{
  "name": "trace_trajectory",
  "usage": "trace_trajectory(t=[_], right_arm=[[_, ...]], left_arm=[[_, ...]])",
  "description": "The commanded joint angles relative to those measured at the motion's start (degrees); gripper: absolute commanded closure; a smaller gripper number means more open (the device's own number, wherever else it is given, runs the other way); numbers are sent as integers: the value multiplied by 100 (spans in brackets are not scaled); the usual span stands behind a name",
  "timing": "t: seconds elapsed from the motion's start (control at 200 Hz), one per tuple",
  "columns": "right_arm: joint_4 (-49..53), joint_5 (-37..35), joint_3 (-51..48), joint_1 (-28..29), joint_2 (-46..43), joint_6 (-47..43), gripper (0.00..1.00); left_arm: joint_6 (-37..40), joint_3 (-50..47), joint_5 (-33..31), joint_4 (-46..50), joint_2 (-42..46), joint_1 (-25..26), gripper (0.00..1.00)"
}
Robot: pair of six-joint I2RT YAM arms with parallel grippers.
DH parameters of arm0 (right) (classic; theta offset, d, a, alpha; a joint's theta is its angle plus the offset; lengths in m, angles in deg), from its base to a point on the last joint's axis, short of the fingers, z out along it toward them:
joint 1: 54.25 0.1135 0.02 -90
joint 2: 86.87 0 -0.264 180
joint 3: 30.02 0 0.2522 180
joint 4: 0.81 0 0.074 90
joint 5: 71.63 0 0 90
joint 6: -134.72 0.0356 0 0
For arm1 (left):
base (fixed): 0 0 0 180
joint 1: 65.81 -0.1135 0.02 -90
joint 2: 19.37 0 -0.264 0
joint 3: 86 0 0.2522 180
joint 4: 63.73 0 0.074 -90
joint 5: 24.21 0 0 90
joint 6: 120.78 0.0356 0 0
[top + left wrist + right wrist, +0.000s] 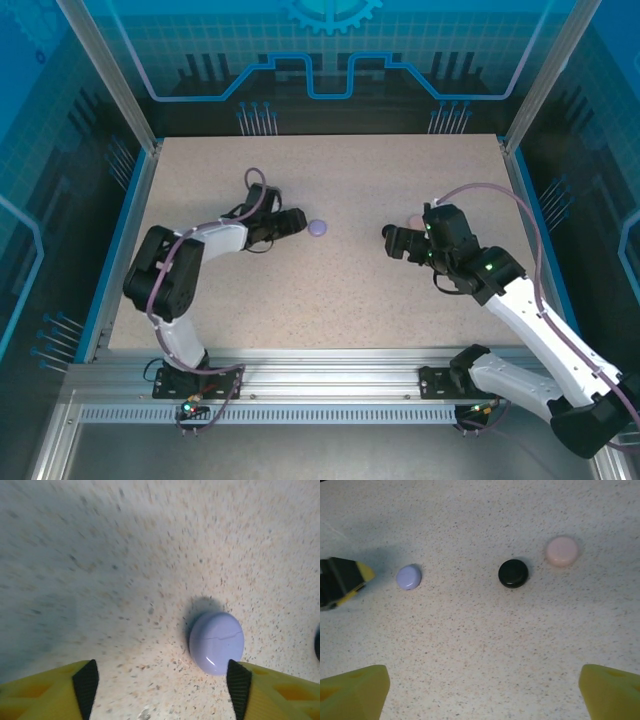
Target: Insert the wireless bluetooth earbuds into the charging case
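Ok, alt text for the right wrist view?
A lilac case, a black case and a pale pink case, all round and closed, lie apart on the speckled table, left to right. The left gripper points at the lilac case from the left edge; the right gripper is open.

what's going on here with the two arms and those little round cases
Two robot arms are working over a speckled table that has three round cases on it, all looking shut: a lilac case, a black case and a pale pink case. The left pincer is open and low to the table, with the lilac case just ahead of its fingers, not gripped. The right pincer is open too, held higher and facing all three cases. Neither pincer holds anything.
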Motion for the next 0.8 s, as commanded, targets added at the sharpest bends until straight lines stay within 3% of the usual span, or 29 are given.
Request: trace_trajectory(t=[0.0,0.04,0.055,0.075,0.265,0.39,0.48,0.57,0.685,0.79], right_arm=[[294,-406,326,-180,-117,-268,0],[305,-495,385,-249,-68,-381,0],[305,-545,403,-274,-46,-418,0],[307,-620,422,-294,-11,-465,0],[-492,-1818,3,-356,259,-939,0],[-1536,-2281,-485,-647,451,-1386,0],[-1700,-2605,-492,-991,804,-1457,0],[-2135,-2807,-648,-1288,1138,-1567,0],[-3177,-2879,-1078,-1381,1630,-2000,0],[-4254,-2807,-1419,-1397,2078,-2439,0]], left_arm=[[417,-140,-292,390,772,-104,17],[551,-193,-403,415,1002,-104,14],[596,-216,-449,424,1096,-108,4],[634,-250,-523,430,1239,-108,2],[1167,-992,-1296,-138,2561,-108,1],[1678,-2082,-1909,-1538,3558,-104,1],[2358,-2845,-2294,-2462,4192,-108,1],[2869,-3198,-2702,-2493,4529,-151,1],[3467,-3473,-2732,-2383,4676,-323,1],[3470,-3731,-2783,-2529,4677,-632,1]])
